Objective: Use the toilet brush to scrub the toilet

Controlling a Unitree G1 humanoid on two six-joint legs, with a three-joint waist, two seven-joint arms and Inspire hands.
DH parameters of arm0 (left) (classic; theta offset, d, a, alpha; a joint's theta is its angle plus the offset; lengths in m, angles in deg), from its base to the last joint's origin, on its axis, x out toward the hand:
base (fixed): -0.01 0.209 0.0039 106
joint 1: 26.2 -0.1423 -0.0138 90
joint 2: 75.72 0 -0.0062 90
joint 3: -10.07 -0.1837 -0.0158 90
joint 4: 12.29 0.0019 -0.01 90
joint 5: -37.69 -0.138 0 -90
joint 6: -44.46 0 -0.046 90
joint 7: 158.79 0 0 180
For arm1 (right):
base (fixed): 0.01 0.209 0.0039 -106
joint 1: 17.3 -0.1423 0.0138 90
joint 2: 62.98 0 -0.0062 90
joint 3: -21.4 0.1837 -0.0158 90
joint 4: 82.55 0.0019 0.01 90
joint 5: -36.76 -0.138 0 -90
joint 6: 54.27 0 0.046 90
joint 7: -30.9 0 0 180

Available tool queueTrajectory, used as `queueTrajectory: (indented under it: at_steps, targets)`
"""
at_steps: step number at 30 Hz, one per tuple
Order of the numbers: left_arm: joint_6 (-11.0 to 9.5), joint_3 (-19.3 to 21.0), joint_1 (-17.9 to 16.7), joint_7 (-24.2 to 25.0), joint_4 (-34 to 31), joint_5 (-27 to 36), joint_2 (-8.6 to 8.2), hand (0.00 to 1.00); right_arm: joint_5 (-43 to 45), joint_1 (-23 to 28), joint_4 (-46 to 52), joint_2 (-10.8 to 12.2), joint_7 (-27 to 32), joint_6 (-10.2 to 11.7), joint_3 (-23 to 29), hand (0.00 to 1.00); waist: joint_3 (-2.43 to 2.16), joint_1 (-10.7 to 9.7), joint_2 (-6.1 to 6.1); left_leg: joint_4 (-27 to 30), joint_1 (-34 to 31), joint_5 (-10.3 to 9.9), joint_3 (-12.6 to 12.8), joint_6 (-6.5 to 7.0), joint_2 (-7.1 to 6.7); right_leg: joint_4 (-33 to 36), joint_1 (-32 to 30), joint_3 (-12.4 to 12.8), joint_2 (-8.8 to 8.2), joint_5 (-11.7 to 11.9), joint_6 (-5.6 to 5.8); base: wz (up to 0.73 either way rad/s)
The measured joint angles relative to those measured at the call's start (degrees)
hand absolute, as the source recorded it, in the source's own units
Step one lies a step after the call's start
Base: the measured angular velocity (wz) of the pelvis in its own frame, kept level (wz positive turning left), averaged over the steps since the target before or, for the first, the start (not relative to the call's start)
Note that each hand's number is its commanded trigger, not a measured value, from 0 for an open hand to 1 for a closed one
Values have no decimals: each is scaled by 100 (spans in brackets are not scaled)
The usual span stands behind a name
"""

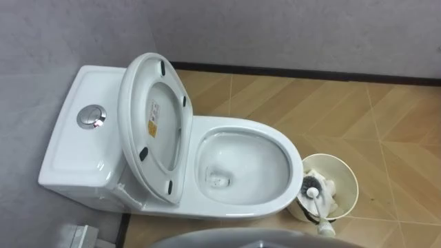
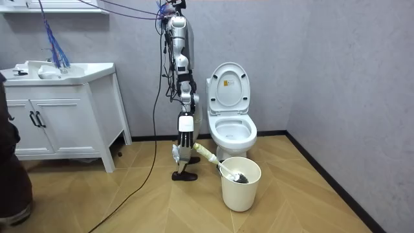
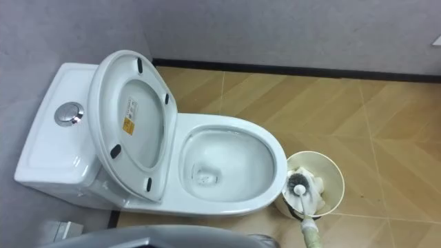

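1. The toilet brush stands head-down in the waste bucket. Its handle slants up and back to the robot's right hand, which is closed round the handle's end.
2. The toilet bowl lies just beside the bucket, on the robot's left of it. The seat is raised. Judgement: the brush must lift clear of the rim, then swing left.
3. 1 label with a yellow patch sits on the lid's inner face. Its print is unreadable.
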Motion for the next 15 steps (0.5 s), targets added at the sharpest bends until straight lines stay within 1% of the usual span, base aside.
queueTrajectory:
  at_steps: [5, 10, 15]
  targets:
    - [0, 14, 9, 47, -4, -18, 0, 0, 15, -37, 0, 0, -6, 4, 1, 0, -3, 4, -6, 0, -1, 0, 0, 0, 1, 1, -3, -3, -4, 0, 0, 0]
    - [49, 8, -22, 110, -2, 4, -3, 0, -45, -11, 2, 1, 5, -12, 10, 0, -9, 10, -20, 1, 12, 0, 12, 0, 4, 7, -3, 12, -9, 0, -1, 0]
    - [49, 4, -19, 145, -2, 1, -10, 0, -79, 22, 56, 0, 163, -11, 119, 0, -10, 5, 9, 8, 18, 0, 23, 0, 6, 18, -2, 33, 2, 1, -2, 0]
